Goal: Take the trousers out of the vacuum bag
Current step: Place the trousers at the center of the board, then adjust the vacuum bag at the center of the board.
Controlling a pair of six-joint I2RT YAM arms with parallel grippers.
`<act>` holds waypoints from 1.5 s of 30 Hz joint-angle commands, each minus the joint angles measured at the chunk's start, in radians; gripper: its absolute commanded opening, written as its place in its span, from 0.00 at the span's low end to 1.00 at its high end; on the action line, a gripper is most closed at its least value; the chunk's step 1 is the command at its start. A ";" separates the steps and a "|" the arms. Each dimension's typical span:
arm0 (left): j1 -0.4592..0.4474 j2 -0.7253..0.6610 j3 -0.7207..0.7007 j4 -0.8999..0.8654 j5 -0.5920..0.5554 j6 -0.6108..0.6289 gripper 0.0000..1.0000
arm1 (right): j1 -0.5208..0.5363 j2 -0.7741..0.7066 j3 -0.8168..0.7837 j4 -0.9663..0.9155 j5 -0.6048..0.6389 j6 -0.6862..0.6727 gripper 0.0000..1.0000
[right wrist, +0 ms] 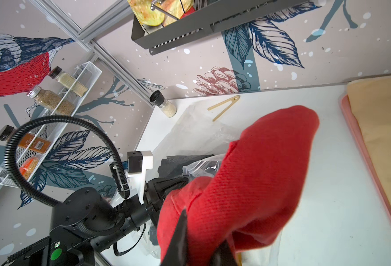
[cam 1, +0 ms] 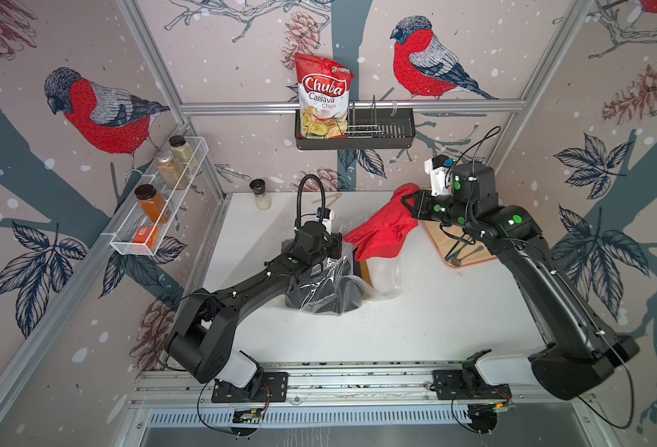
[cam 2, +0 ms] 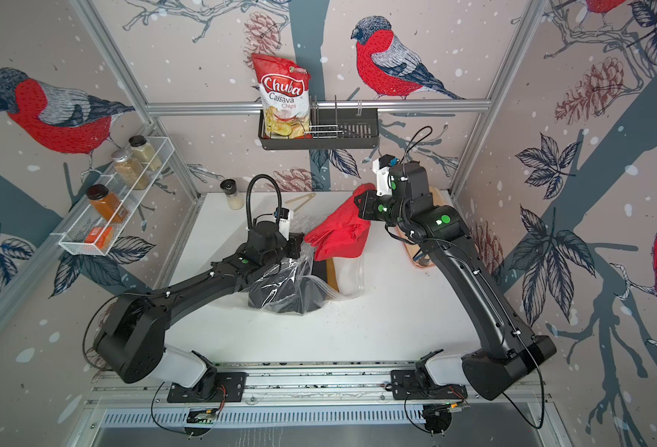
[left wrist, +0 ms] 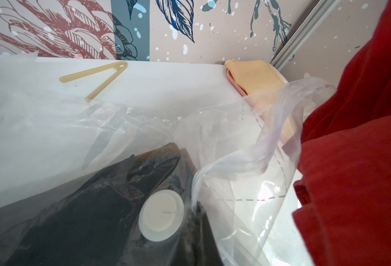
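The bright red folded cloth trousers [right wrist: 247, 184] fill the right wrist camera's foreground. One bunched end is pinched in the right gripper [right wrist: 200, 249], whose black jaws are closed tight on the fabric. In both top views the garment hangs above the mouth of the large clear crinkly plastic vacuum bag [cam 1: 330, 286], its loose end drooping toward the opening. Whether the last fold is free of the plastic cannot be told. It is held high, evidently so the cloth slides out rather than dragging the bag along. The right arm has its elbow raised, its forearm roughly level and its wrist turned back toward the bag.

The left gripper [cam 1: 332, 247] sits on the bag's upper side with its jaws together, apparently nipping a fold of film. The likely purpose is to anchor the bag while the other arm hauls. Its arm lies low and stretched forward, wrist bent down over the bag.

Left inside the bag are the black folded trousers [left wrist: 86, 218], under the round white valve disc [left wrist: 161, 215]. A strip of the mustard-brown folded trousers [cam 1: 365, 267] shows at the bag's mouth, below the red pair. On this evidence one garment of three is nearly out and not yet set down. Beyond the bag, on the red pair's side, lies a pale peach flat mat [left wrist: 249, 73].
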 commanded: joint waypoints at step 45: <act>0.610 -0.452 0.247 -0.309 0.001 -0.024 0.00 | -0.212 0.152 -0.072 0.383 -0.181 -0.020 0.00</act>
